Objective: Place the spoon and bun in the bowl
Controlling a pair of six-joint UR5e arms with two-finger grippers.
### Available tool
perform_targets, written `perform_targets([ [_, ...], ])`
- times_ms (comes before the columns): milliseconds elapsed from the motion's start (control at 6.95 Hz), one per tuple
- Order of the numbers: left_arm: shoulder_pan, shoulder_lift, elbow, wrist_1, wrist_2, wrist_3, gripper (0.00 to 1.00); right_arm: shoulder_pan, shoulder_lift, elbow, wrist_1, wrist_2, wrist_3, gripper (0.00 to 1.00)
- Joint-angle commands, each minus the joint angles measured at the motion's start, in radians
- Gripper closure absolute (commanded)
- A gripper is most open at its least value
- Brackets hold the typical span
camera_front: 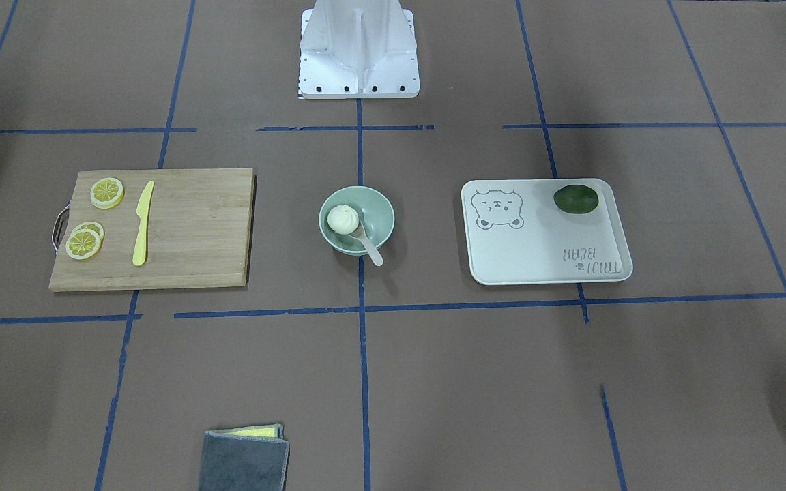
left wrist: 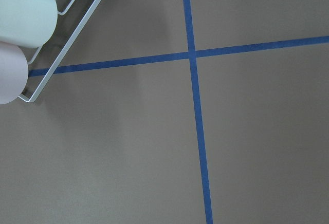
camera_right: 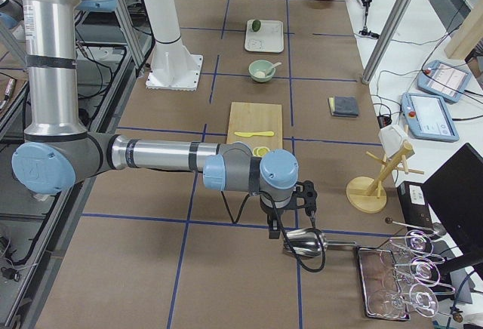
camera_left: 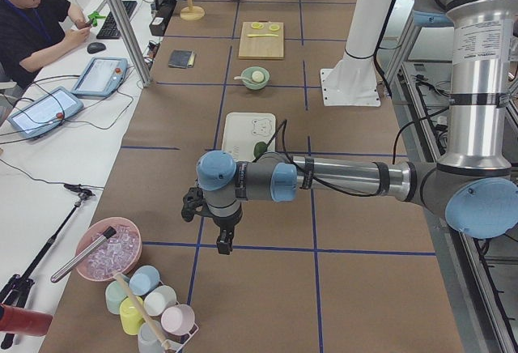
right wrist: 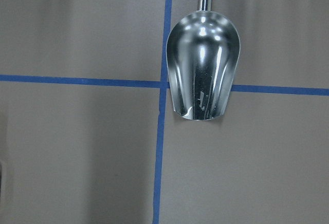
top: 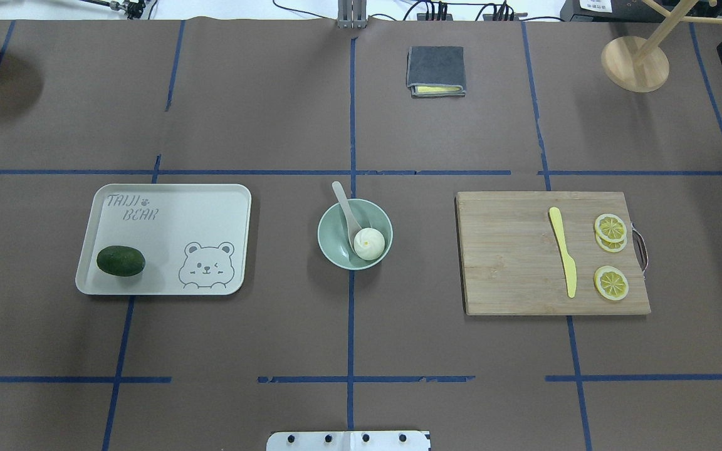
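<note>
**Two items in bowl; both arms out at the counter ends**

Both task objects sit inside the bowl (top: 331, 241), which stands at the middle of the counter (top: 261, 113) on a tape line. The bun (top: 368, 243) rests pleats-up against the near right wall. The spoon (top: 345, 207) lies scoop-down beside it, apparently touching it, with its handle propped over the far left rim. It is judged to lean because it is longer than the bowl is wide and cannot lie flat.

Untouched distractors:
- Left of the bowl, a tray (top: 167, 207) holds a dark green fruit (top: 121, 260).
- Right of it, a cutting board (top: 511, 263) carries a yellow knife (top: 563, 250) and lemon slices (top: 610, 282).

The left gripper (camera_left: 222, 246) hangs over bare counter at the left end, near a rack of cups (left wrist: 23, 39). The right gripper (camera_right: 273, 228) hangs at the right end, above a metal scoop (right wrist: 203, 64). Both are well apart from the bowl.

Neither wrist view shows any fingers, and each gripper appears only in a side view. How far the fingers are spread cannot be told. Nothing is seen held in them.

Judgement: the task reads as complete. The arms appear parked clear of the work area so that nothing disturbs the leaning spoon. The one remaining risk is the handle, which overhangs the rim and could be tipped by a bump.
</note>
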Motion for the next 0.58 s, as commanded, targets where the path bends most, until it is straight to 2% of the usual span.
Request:
perform_targets([
  [0,-0.007,0.0,-0.001,0.0,0.0,0.0,0.0,-0.001,0.0,-0.003,0.0,-0.013,0.001,0.0],
  [432,-0.012,-0.002,0.001,-0.001,0.0,-0.038,0.0,-0.001,0.002,0.005,0.0,-0.013,0.056,0.0],
])
